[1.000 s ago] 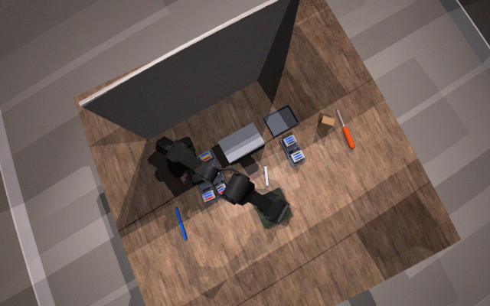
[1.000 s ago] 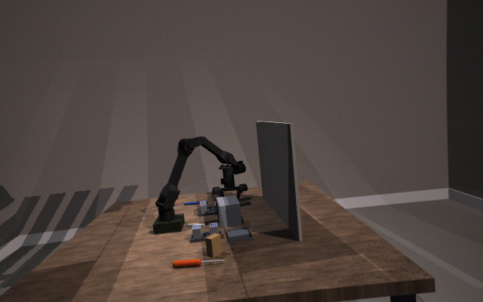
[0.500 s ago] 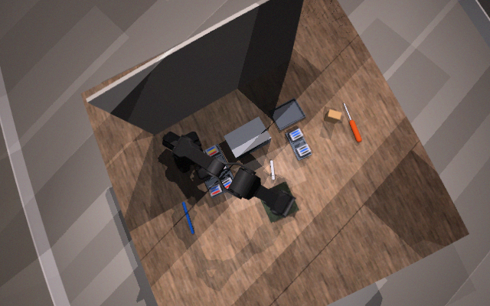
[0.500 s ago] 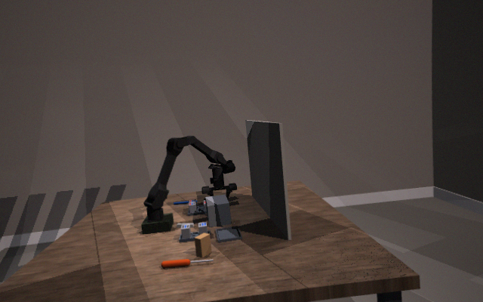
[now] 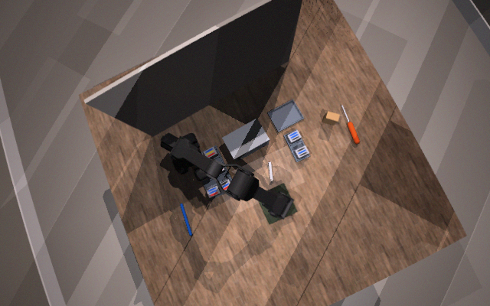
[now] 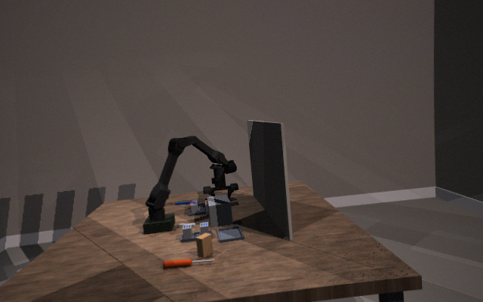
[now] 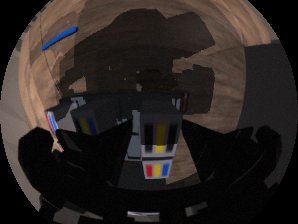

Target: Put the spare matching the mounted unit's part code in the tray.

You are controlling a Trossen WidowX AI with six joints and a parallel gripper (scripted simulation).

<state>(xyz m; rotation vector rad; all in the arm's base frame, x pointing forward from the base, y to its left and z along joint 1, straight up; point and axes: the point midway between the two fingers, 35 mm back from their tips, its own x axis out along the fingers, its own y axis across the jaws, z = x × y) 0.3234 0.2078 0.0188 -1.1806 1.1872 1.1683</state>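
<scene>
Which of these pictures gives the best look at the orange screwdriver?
The top view: the orange screwdriver lies in full outline there, handle and shaft, beside the tan block. The exterior view shows it side-on near the table's front edge. The wrist view does not show it.

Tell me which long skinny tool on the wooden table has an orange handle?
The screwdriver, lying beside the small tan block. The other long thin things are a plain blue stick and a white one.
</scene>
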